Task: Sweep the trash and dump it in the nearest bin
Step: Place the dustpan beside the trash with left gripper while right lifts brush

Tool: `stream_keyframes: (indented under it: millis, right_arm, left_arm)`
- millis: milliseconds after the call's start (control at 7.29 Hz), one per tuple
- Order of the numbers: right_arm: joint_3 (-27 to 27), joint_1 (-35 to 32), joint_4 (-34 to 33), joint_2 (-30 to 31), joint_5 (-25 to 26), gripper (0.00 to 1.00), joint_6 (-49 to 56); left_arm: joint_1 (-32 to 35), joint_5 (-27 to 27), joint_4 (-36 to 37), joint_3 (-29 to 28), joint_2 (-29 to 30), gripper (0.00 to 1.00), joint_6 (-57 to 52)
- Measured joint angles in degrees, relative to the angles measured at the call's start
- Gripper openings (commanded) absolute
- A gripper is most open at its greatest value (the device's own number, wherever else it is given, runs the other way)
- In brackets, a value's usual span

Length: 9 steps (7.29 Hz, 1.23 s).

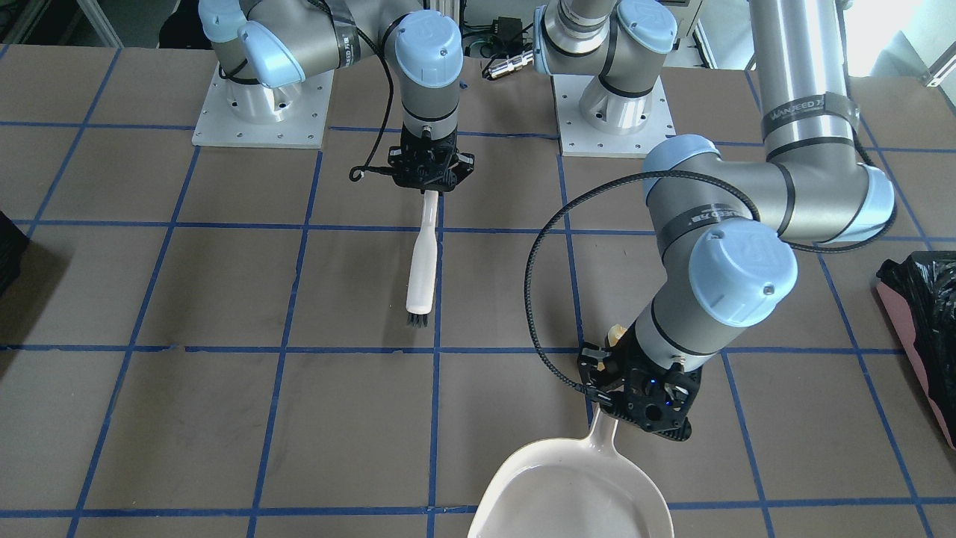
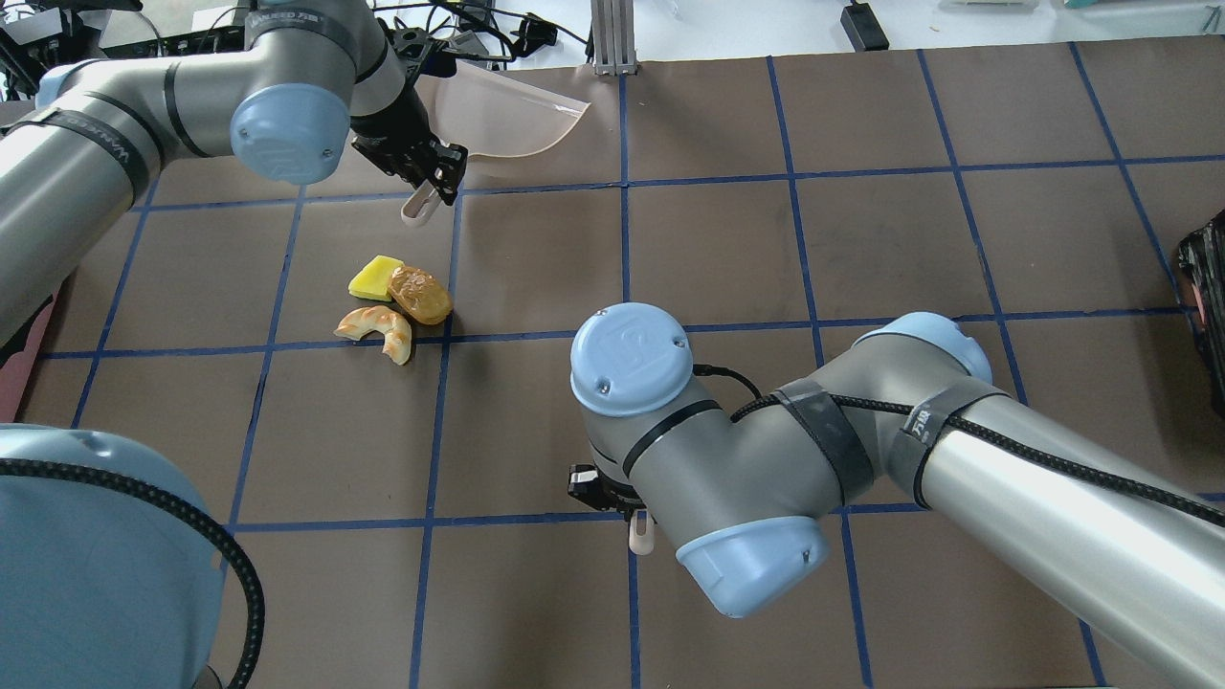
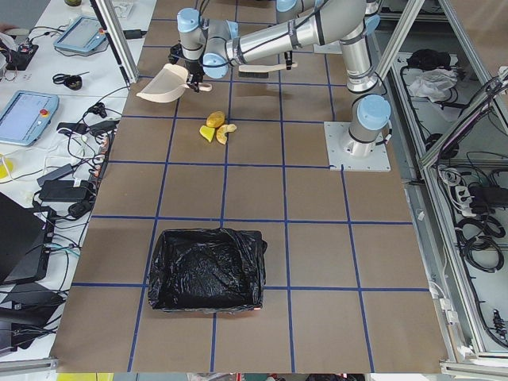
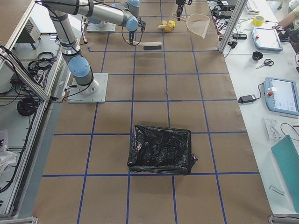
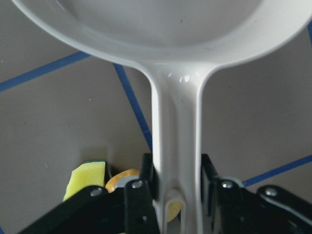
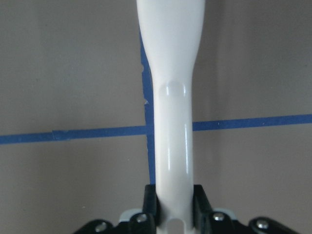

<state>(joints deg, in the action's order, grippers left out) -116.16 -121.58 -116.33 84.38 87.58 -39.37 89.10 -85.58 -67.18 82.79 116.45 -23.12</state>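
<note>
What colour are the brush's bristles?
Black bristles, clearest in the exterior front-facing view.

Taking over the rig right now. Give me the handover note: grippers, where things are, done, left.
Left gripper: shut on the handle of the off-white plastic dustpan; pan looks empty.
Right gripper: shut on the white brush handle.
Trash: yellow wedge, round brown bread-like lump and curved tan pastry-like piece clustered on the table, unswept.
Bin: salmon-pink container with black bag liner, at the robot's left table end.
Done: both tools in hand.
Left: sweep all three into the dustpan, dump.
</note>
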Motion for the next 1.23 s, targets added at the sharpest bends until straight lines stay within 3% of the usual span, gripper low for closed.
stream_keyframes:
  millis: [549,1234]
  right_arm:
    - [7.88,0.07,7.45,-3.62,1.47,0.00,-14.64]
    - [17.46,-1.71,12.53,-9.79,0.85,0.00,-22.44]
  left_arm:
    - [-9.58,-5.00,-2.33,0.17,-3.01,0.00,-22.91]
    - [-19.95,-3.84,-8.53,1.27,-5.59,0.00,-63.81]
